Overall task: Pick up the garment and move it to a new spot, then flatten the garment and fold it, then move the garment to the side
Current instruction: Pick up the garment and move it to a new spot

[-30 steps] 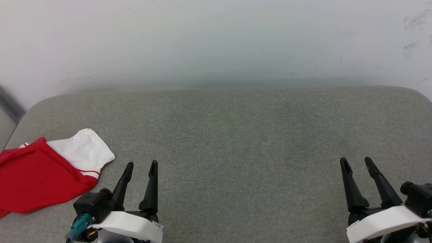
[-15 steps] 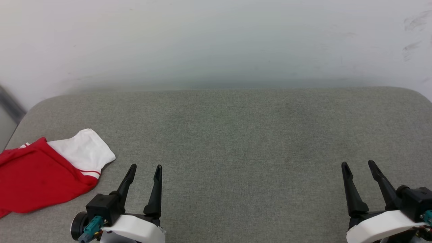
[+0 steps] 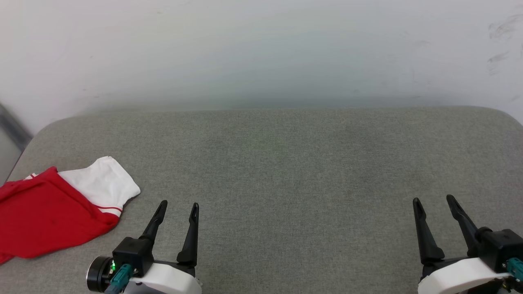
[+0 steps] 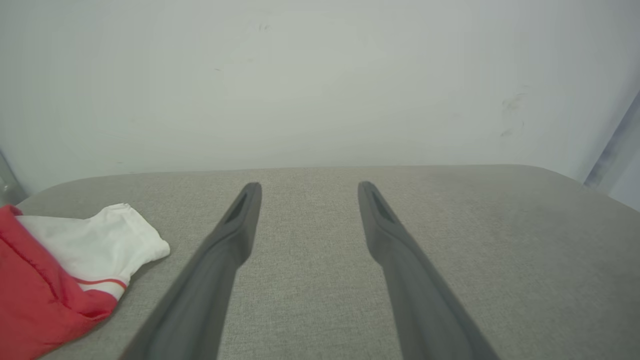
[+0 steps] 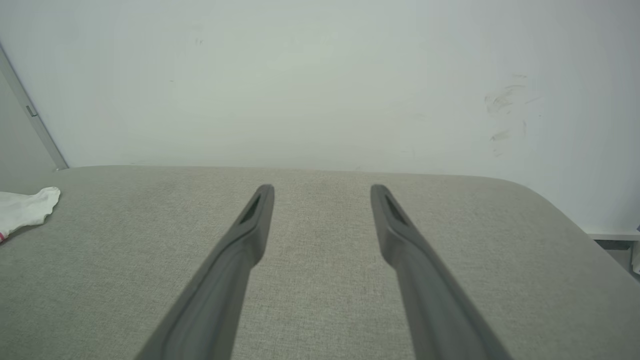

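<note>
— Garment (image 3: pixel 45 212)?
— Crumpled red cloth, soft white sleeve with striped trim, at the woven grey bench's (image 3: pixel 286 163) left end.
— Hands?
— Left hand (image 3: pixel 179 203), right hand (image 3: pixel 433 198): fingers spread, empty, over the bench.

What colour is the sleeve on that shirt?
The sleeve is white with thin red striping; clearest in the left wrist view.

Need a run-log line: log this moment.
garment: on cushion, left end, unheld | left gripper: open, empty, apart from garment | right gripper: open, empty
</note>
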{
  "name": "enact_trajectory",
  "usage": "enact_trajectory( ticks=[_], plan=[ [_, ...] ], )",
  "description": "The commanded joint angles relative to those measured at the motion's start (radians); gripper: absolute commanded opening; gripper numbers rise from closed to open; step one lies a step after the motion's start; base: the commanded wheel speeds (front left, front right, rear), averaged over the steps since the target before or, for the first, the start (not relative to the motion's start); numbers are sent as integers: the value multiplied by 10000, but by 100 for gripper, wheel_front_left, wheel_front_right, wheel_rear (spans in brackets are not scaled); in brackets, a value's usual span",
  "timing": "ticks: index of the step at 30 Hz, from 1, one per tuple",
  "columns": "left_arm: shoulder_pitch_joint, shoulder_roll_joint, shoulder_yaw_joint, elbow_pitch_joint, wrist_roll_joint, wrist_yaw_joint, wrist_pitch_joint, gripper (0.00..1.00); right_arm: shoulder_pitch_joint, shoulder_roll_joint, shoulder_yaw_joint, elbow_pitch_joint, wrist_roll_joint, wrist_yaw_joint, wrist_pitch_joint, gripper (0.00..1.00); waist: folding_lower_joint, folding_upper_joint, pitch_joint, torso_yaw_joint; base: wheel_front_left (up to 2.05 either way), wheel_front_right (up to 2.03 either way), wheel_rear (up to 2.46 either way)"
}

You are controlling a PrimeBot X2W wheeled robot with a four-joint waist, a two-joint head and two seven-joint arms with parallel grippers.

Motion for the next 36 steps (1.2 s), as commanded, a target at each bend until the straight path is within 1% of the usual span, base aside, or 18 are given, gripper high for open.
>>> enact_trajectory(
  ticks=[1, 7, 15, 19, 24, 27, 36],
  plan=[
    [36, -3, -15, 8, 194, -30, -95, 100, 139, 46, -30, -94, -216, 0, -73, 100, 0, -1, -5, -9, 0, 0, 0],
    [51, -21, -38, 84, 384, -32, -177, 100, 174, 102, -97, -136, -426, 0, -154, 100, 0, -1, -5, -17, 0, 0, 0],
    [-69, -43, -5, 246, 78, -44, -168, 100, 107, 142, -152, -14, -196, 0, -192, 100, 0, -1, 8, 45, 0, 0, 0],
    [-169, -52, 21, 325, 8, -19, -166, 100, 18, 151, -142, -33, -180, 0, -229, 100, 0, -1, 30, 222, 0, 0, 0],
    [-279, -61, 66, 342, -79, 50, -164, 100, -57, 154, 30, -198, -392, 0, -123, 100, 0, -1, 62, 665, 0, 0, 0],
    [-288, -65, 87, 324, -34, 90, -155, 100, -75, 151, 154, -335, -398, 0, -66, 100, 0, -1, 65, 1040, 0, 0, 0],
    [-412, -65, 348, 212, 92, 191, -155, 100, -102, 151, 437, -553, -331, 0, 30, 100, 0, -1, 116, 2542, 0, 0, 0]
  ],
)
